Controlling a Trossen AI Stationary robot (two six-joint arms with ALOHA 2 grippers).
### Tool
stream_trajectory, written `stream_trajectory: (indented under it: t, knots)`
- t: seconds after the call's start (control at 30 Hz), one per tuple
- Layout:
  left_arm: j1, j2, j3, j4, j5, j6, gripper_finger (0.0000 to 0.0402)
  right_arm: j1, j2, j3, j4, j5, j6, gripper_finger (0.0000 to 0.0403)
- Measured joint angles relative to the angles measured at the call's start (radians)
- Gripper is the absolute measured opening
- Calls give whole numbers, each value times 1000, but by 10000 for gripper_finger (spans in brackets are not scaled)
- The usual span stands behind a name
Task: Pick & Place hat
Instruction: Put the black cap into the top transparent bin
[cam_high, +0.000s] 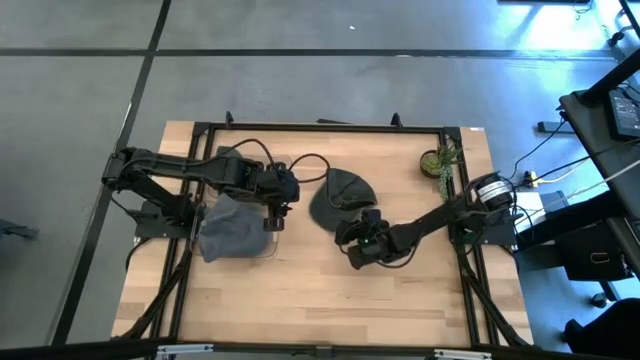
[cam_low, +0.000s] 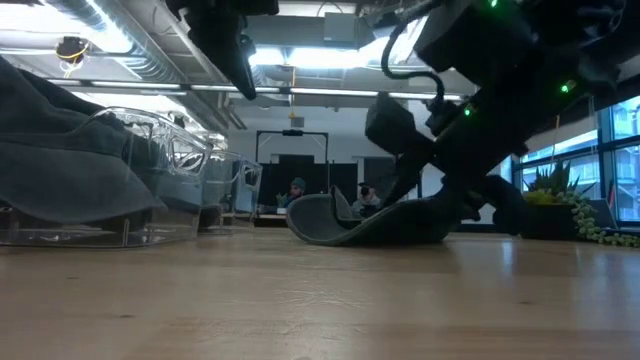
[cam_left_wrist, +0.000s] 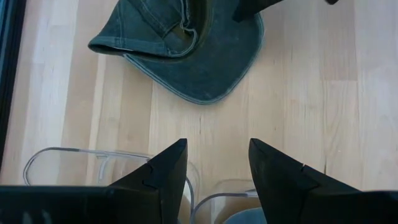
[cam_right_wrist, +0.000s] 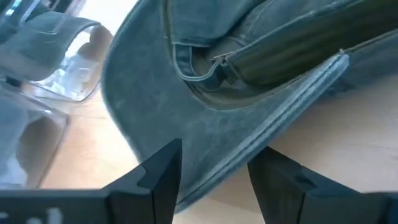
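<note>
The right gripper (cam_right_wrist: 211, 171), jaws parted, straddles the hat's (cam_high: 340, 195) brim on the table (cam_high: 400, 300). Next it likely must close. The left gripper (cam_left_wrist: 214, 165) hovers released.

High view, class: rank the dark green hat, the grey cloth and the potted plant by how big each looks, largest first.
1. Grey cloth and dark green hat: they look nearly alike, so I won't rank them.
2. Potted plant: clearly smallest.
</note>
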Motion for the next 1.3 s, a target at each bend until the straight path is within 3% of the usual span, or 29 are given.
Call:
stream_trajectory:
  t: [0.23, 0.53, 0.8, 0.93, 1.07, 1.3]
  knots:
    - [0, 0, 0, -10, 0, 26, 170, -13, 17, 0, 1, 19, -12, 151]
    - [0, 0, 0, -13, 0, 9, 168, -13, 12, 4, 19, 70, -195, 19]
    - [0, -7, -1, -33, -1, -51, 168, -14, -22, 2, -24, 182, -443, 16]
    - [10, -39, -2, -29, -8, -112, 167, -15, -66, 3, -39, 276, -693, 14]
    - [20, -76, -1, -8, -3, -190, 170, -15, -90, 40, -44, 370, -1100, 14]
    - [24, -101, -1, 73, -9, -338, 171, -15, -90, 107, -37, 690, -1734, 14]
